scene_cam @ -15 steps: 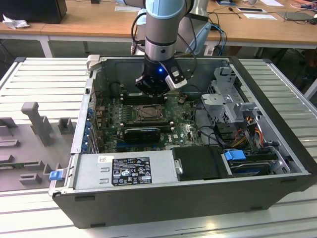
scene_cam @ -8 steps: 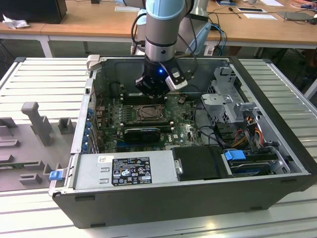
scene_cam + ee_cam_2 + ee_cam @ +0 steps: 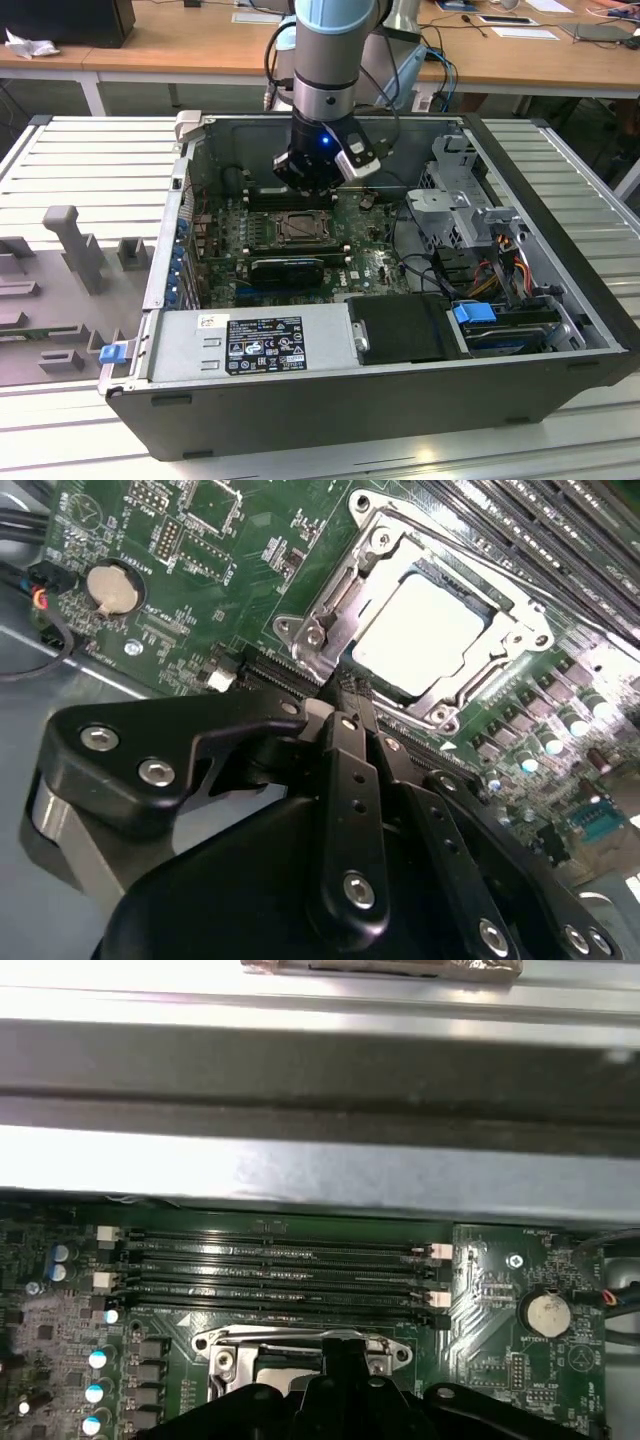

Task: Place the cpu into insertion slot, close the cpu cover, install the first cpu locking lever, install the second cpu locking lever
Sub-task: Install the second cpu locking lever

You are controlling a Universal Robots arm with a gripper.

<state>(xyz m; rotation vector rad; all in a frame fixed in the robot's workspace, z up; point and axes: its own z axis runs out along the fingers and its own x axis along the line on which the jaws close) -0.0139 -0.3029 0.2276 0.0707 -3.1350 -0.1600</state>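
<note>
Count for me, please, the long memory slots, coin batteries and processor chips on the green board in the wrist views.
memory slots: 8
coin battery: 1
processor chip: 1
Total: 10

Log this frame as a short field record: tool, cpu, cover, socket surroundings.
tool: fingers together, nothing held, tips at the cpu cover's edge
cpu: seated in the insertion slot, silvery top showing
cpu cover: closed, framing the chip
surroundings: memory slots beside the socket; coin battery on the green board
</note>
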